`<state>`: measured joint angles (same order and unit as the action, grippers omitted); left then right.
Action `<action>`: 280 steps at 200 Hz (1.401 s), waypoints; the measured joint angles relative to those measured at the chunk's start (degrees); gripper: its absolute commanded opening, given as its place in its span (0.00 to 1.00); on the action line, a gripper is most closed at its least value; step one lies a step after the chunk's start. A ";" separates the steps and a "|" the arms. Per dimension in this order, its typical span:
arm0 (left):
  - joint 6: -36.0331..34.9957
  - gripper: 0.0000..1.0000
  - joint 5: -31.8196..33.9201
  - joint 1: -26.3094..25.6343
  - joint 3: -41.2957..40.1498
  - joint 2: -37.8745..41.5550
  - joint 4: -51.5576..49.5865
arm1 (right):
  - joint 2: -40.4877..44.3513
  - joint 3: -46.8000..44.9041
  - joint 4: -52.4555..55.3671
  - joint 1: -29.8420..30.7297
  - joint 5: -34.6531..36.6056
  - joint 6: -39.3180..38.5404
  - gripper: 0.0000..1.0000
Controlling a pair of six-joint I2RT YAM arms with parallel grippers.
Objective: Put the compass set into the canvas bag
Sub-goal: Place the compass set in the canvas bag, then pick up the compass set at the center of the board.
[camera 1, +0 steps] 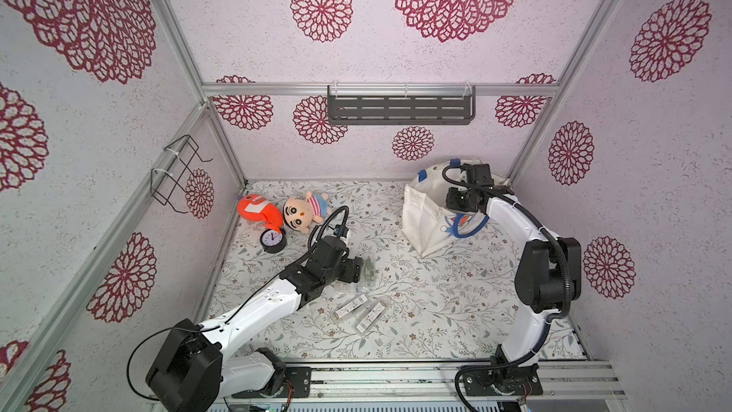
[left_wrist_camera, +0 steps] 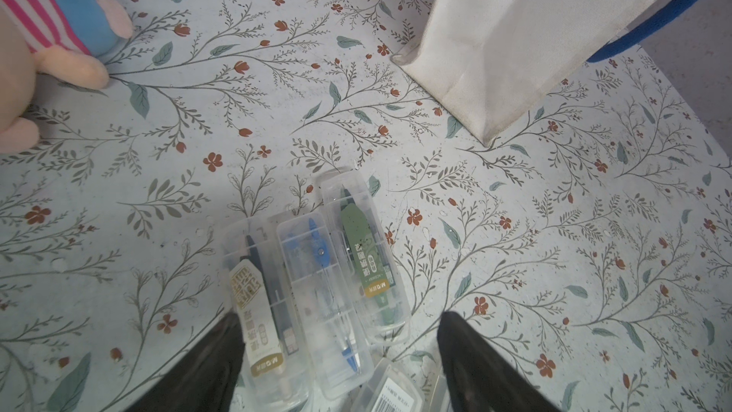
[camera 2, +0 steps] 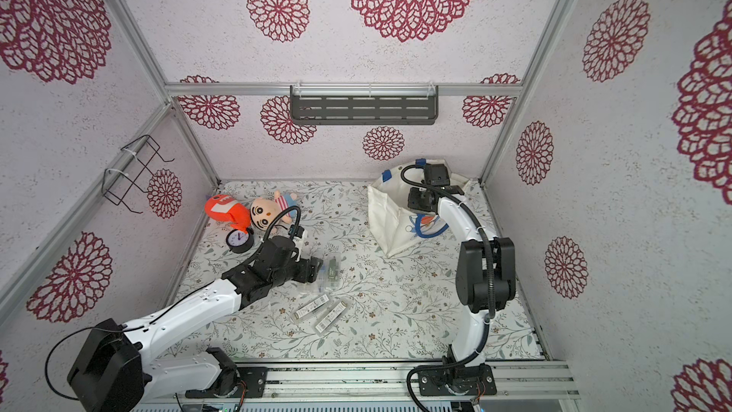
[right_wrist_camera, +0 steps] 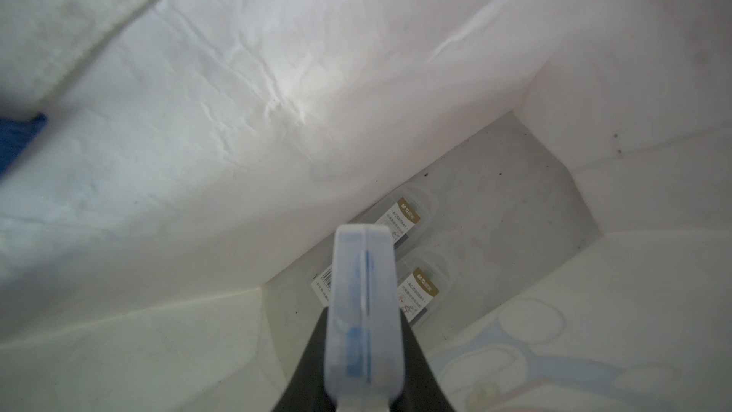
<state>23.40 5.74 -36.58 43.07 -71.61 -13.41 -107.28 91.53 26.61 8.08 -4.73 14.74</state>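
Note:
The canvas bag [camera 1: 426, 216] stands open at the back right, cream with blue handles, and shows in both top views [camera 2: 390, 212]. My right gripper [right_wrist_camera: 362, 350] reaches down inside it, shut on a clear compass set case [right_wrist_camera: 362, 271] with a blue compass inside, held on edge and blurred. Two more cases [right_wrist_camera: 420, 287] lie on the bag's floor. My left gripper [left_wrist_camera: 340, 317] hangs open over three clear compass set cases on the mat: gold-labelled [left_wrist_camera: 257, 311], blue [left_wrist_camera: 321, 271] and green [left_wrist_camera: 368, 263]. Its fingers straddle them without touching.
Two barcode-side-up cases [camera 1: 360, 311] lie nearer the front. An orange plush [camera 1: 257, 210], a doll [camera 1: 305, 210] and a small black clock [camera 1: 273, 239] sit at the back left. A wire rack [camera 1: 178, 172] and a dark shelf [camera 1: 400, 108] hang on the walls.

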 measured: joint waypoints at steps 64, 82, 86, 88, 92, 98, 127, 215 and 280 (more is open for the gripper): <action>0.57 0.81 -0.11 0.39 0.79 -1.20 -1.46 | -0.85 4.13 3.37 0.00 1.64 -0.76 0.37; 1.22 0.81 -0.11 1.16 2.01 -1.97 -2.86 | -1.05 4.98 4.59 0.00 1.66 -0.83 0.38; 1.44 0.81 -0.09 1.31 2.29 -2.16 -3.19 | -1.05 5.20 4.81 0.00 1.66 -0.87 0.38; 1.57 0.81 -0.07 1.42 2.47 -2.29 -3.39 | -1.05 5.38 4.98 0.00 1.68 -0.90 0.38; 1.86 0.81 -0.04 1.64 2.89 -2.54 -3.98 | -1.05 5.73 5.29 0.00 1.70 -1.05 0.38; 2.25 0.81 0.00 1.86 3.32 -2.82 -4.66 | -1.05 6.25 5.60 0.00 1.77 -1.18 0.38; 4.76 0.81 0.20 3.10 5.29 -4.28 -8.76 | -0.63 9.62 6.51 0.68 2.67 -1.73 0.40; 9.64 0.79 -3.82 3.87 7.34 -7.82 -22.82 | 23.82 -3.54 1.09 9.99 4.72 -3.76 0.44; 4.15 0.76 -8.37 -7.02 8.55 -9.62 -31.93 | 33.64 -20.72 -2.47 12.41 1.20 -2.40 0.44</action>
<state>27.55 -2.63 -43.59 51.62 -81.23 -45.34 -73.65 70.81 24.14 20.49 -3.53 12.34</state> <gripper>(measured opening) 0.768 0.441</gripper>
